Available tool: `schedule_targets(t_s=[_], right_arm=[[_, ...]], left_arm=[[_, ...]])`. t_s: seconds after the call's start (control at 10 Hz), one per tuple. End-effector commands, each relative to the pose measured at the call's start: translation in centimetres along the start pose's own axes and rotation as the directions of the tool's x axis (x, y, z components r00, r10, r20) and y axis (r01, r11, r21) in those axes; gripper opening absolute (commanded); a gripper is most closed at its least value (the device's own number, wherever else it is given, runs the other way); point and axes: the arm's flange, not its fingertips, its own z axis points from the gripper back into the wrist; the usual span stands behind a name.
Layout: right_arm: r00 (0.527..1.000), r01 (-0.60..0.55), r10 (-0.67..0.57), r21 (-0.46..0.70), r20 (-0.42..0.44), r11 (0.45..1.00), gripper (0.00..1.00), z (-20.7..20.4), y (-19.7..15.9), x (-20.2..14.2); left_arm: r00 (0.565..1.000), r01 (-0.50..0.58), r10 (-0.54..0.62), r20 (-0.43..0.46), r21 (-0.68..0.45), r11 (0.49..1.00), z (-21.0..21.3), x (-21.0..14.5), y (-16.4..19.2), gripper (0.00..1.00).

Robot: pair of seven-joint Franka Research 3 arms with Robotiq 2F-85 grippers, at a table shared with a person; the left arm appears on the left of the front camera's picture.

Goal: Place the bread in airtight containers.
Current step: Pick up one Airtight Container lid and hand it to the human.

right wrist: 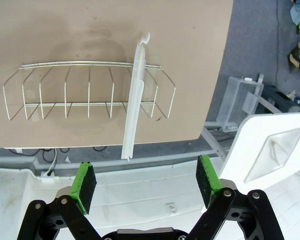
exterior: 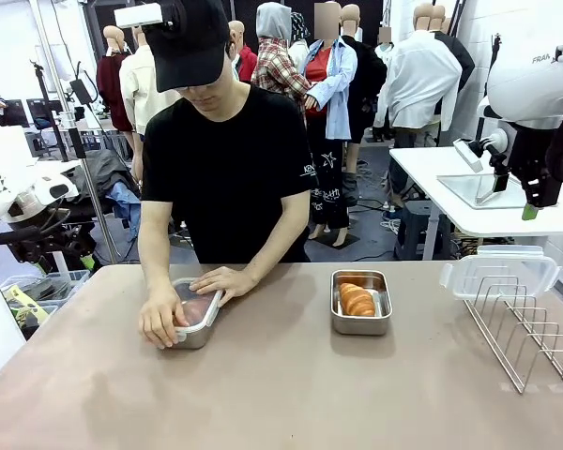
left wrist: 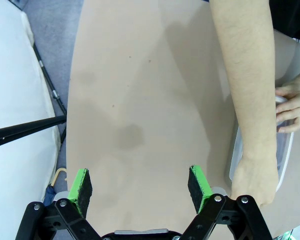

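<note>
Croissant point(exterior: 357, 300) lies in open tin point(exterior: 361, 324).

Two tins point(exterior: 361, 303), two croissants point(exterior: 357, 300), maybe; two lids point(exterior: 499, 275).

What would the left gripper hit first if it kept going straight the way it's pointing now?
Most likely bare table: the open left gripper points at it, with the person's forearm and lidded tin off to one side.

The tan table point(exterior: 281, 394) carries 2 steel tins: a lidded one point(exterior: 199, 330) under the person's hands, an open one point(exterior: 361, 305) mid-table, and a wire rack point(exterior: 530, 328) at right.
</note>
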Motion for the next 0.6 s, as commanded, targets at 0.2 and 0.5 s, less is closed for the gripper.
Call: schedule_targets(t_s=[0.2,0.5], right_arm=[[1.0,-0.019,0.019,0.007,-0.013,1.0,1.0,0.02,0.19,-0.14],[1.0,-0.019,0.019,0.007,-0.013,1.0,1.0,0.02,0.19,-0.14]], left_arm=[[1.0,-0.013,0.013,-0.01,0.023,1.0,0.15,-0.02,-0.02,1.0],[1.0,-0.013,0.013,-0.01,0.023,1.0,0.15,-0.02,-0.02,1.0]])
